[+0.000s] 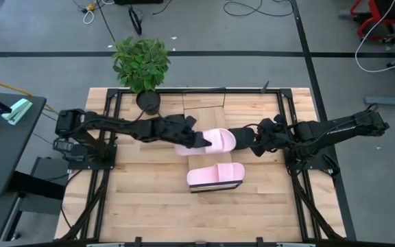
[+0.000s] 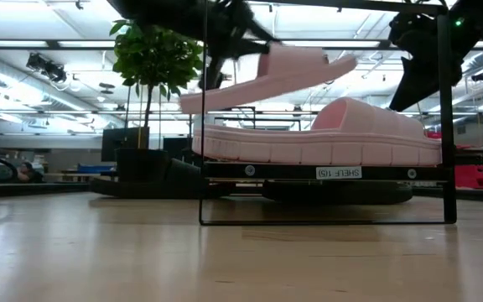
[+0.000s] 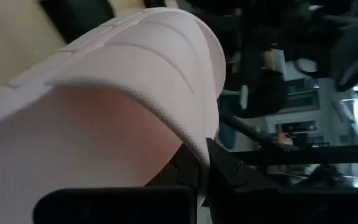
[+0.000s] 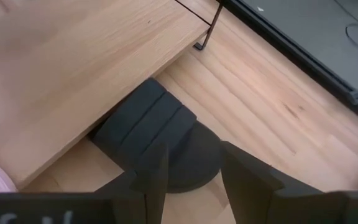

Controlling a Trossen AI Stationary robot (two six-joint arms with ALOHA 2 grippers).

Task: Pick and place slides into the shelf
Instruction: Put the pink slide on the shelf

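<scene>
My left gripper (image 1: 196, 139) is shut on a pale pink slide (image 1: 218, 140) and holds it in the air over the shelf (image 1: 204, 110), a narrow light-wood rack in the middle of the table. A second pink slide (image 1: 214, 175) lies sole down on the shelf's top board (image 2: 225, 171) at its near end. Under that board I see a black slide (image 4: 148, 130) on the table. My right gripper (image 1: 247, 142) hangs open just right of the held slide, above the black slide, touching nothing. The other black slide cannot be made out. My left gripper holds the pink slide (image 2: 267, 80) near its middle, coming from the left and above. One dark finger (image 3: 219, 174) lies by the strap's edge (image 3: 197, 140); the rest of the hold is hidden by the slide. It is lifted clear and tilted, right end higher.
A potted plant (image 1: 141, 65) stands at the table's far edge, left of the shelf. The shelf's thin black frame (image 2: 449, 126) rises above its boards. Bare tabletop (image 1: 142, 199) lies near and left of the shelf.
</scene>
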